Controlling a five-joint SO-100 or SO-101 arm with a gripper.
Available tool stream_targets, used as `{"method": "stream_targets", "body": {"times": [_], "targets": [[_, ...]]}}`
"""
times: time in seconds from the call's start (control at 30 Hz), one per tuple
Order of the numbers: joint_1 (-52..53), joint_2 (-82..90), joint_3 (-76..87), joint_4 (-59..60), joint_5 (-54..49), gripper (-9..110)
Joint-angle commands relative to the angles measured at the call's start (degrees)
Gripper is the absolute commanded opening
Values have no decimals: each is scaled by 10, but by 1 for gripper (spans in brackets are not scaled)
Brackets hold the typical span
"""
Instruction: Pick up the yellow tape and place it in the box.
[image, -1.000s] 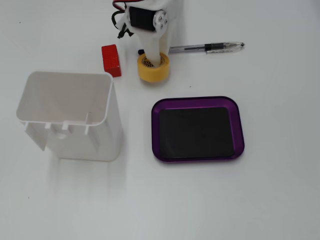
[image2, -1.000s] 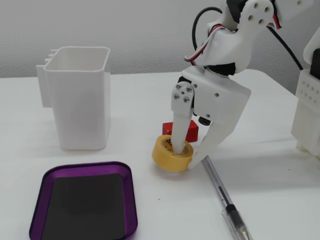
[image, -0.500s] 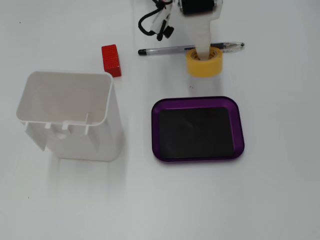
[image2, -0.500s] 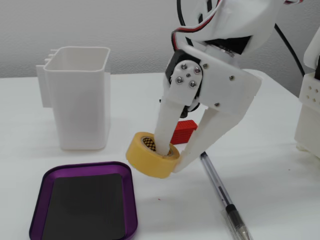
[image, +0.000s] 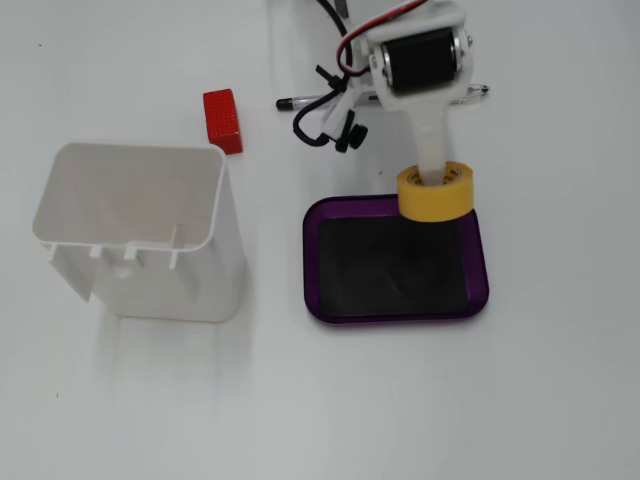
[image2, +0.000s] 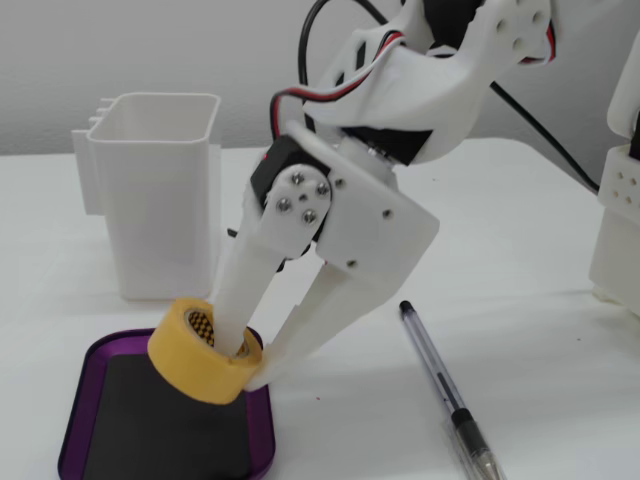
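The end effector grips the yellow tape, one finger through the printed core and the other against the outer wall, so the ring hangs tilted and cannot slip off. The tape sits over the near rim of the box, whose flat black bottom lies directly below and ahead of the end effector, apparently for lowering and release. Beside the end effector on the white table lies a pen; farther off stand a white container and a red block. A plain pale wall closes the room.
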Motion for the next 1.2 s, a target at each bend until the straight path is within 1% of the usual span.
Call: {"method": "stream_targets", "body": {"times": [0.0, 0.2, 0.4, 0.57, 0.73, 0.9, 1.0, 1.07, 1.17], "targets": [[22, -29, -47, -11, -2, 0], [27, -58, -62, -5, -2, 1], [27, -26, -56, 4, 3, 12], [27, 50, -63, 95, 4, 14], [26, 200, -63, 204, 4, 14], [27, 403, -40, 341, -1, 14], [28, 535, 13, 404, -2, 14], [30, 627, 68, 422, -3, 14], [60, 766, 164, 445, -3, 14]]}}
